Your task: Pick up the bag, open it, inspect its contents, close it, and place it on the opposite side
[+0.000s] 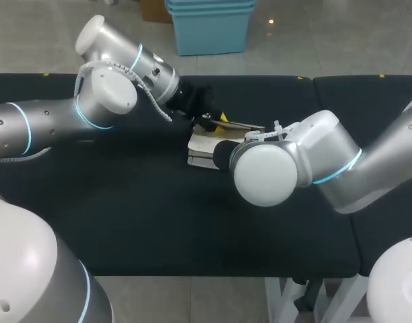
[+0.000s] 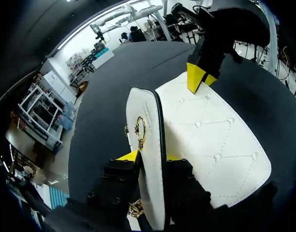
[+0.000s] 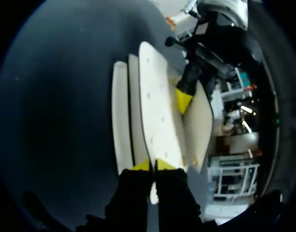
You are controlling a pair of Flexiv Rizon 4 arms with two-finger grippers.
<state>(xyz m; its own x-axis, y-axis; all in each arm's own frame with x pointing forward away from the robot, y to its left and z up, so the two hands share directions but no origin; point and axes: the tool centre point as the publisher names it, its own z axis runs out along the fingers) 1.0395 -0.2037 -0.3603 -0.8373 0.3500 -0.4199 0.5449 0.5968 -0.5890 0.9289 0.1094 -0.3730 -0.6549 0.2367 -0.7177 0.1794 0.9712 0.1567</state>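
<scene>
**Inspector:** White quilted bag (image 1: pixel 202 147) lies mid-table (image 1: pixel 125 202). The left gripper (image 2: pixel 150 157) has its jaws pinched on the upright flap (image 2: pixel 145 111), just behind the gold ring clasp (image 2: pixel 140 131). The right gripper (image 3: pixel 154 166) has its jaws closed narrow on a panel (image 3: pixel 155 121) edge.

**Clerk:** Step in hand?

**Inspector:** Opening, by my reading. The next move calls for the left gripper to release and regrip the flap. The interior appears hidden, so inspection is pending.

**Clerk:** Surface?

**Inspector:** Black and matte, extending well beyond the bag on either side.

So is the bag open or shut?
Open. The left gripper holds the flap lifted off the quilted bag, and the right wrist view shows its layers spread apart.
</scene>
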